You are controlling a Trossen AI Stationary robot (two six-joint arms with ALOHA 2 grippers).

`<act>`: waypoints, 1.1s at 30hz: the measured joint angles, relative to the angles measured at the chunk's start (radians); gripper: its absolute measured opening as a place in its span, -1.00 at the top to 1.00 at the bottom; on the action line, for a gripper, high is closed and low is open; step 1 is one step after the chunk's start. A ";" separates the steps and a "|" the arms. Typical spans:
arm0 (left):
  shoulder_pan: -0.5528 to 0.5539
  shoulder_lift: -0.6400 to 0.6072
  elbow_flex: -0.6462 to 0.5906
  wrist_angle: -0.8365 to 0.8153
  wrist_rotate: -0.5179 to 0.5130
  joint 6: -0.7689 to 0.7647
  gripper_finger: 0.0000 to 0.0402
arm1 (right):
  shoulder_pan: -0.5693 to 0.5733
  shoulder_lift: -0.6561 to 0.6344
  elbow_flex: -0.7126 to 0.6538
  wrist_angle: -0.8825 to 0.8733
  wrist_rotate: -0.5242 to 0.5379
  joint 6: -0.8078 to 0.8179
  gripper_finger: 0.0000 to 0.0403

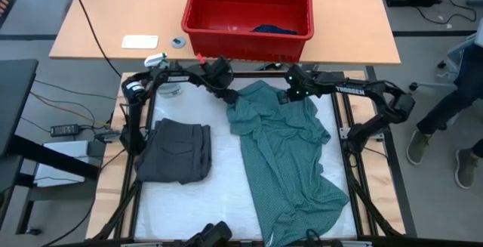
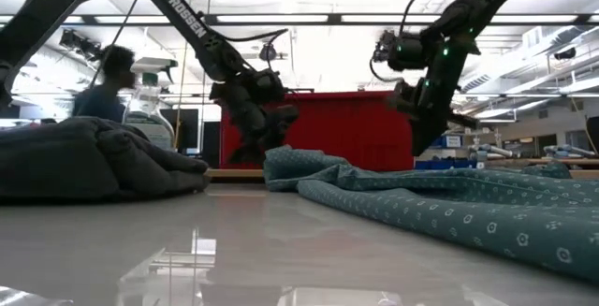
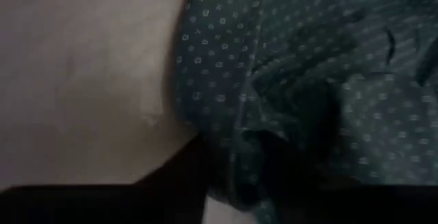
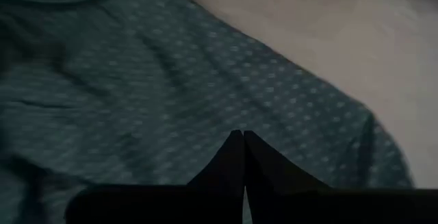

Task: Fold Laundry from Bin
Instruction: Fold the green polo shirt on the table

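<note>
- We see the white work table with the wooden table beyond it, on which the red bin stands; a dark blue piece lies on the bin's floor.
- The teal-green dotted T-shirt is spread over the right half of the work table, crumpled, its upper edge near the far side just before the bin.
- The dark grey piece lies folded on the left half, well apart from the T-shirt.
- The left gripper is at the T-shirt's upper left corner. In its wrist view, bunched dotted cloth fills the space right before it; its jaws are partly open and closing, but we cannot tell whether they grip the cloth.
- The right gripper hangs over the T-shirt's upper right part; its fingertips meet in a closed point, with nothing between them, the cloth lying just below.
- A person shows in the room behind, blurred.
</note>
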 joint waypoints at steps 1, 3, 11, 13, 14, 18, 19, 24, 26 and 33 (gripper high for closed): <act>0.000 0.000 0.009 -0.001 -0.001 0.004 0.63 | -0.016 0.022 0.000 0.004 -0.004 -0.010 0.96; 0.004 -0.001 0.032 0.001 -0.004 0.021 0.88 | -0.047 0.073 0.000 -0.006 -0.041 -0.028 0.96; 0.022 -0.003 0.178 0.051 -0.149 0.148 0.91 | -0.086 0.176 0.003 -0.075 -0.010 -0.059 0.97; 0.021 -0.003 0.198 0.082 -0.240 0.223 0.90 | -0.093 0.176 0.003 -0.093 0.050 -0.044 0.97; 0.020 -0.003 0.204 0.097 -0.272 0.251 0.90 | -0.096 0.173 0.002 -0.097 0.077 -0.040 0.97; 0.031 -0.003 0.223 0.102 -0.310 0.270 0.80 | -0.098 0.135 -0.001 -0.099 0.162 -0.040 0.98; 0.032 -0.004 0.223 0.095 -0.311 0.266 0.76 | -0.098 0.121 -0.001 -0.098 0.170 -0.040 0.97; 0.031 -0.004 0.223 -0.004 -0.310 0.222 0.59 | -0.067 0.022 -0.001 -0.113 0.169 -0.037 0.97; 0.028 -0.004 0.223 -0.049 -0.309 0.214 0.53 | -0.047 -0.018 -0.001 -0.133 0.109 -0.043 0.97; 0.029 -0.020 0.288 -0.195 -0.318 0.198 0.39 | 0.119 -0.117 -0.058 -0.210 -0.092 -0.005 0.99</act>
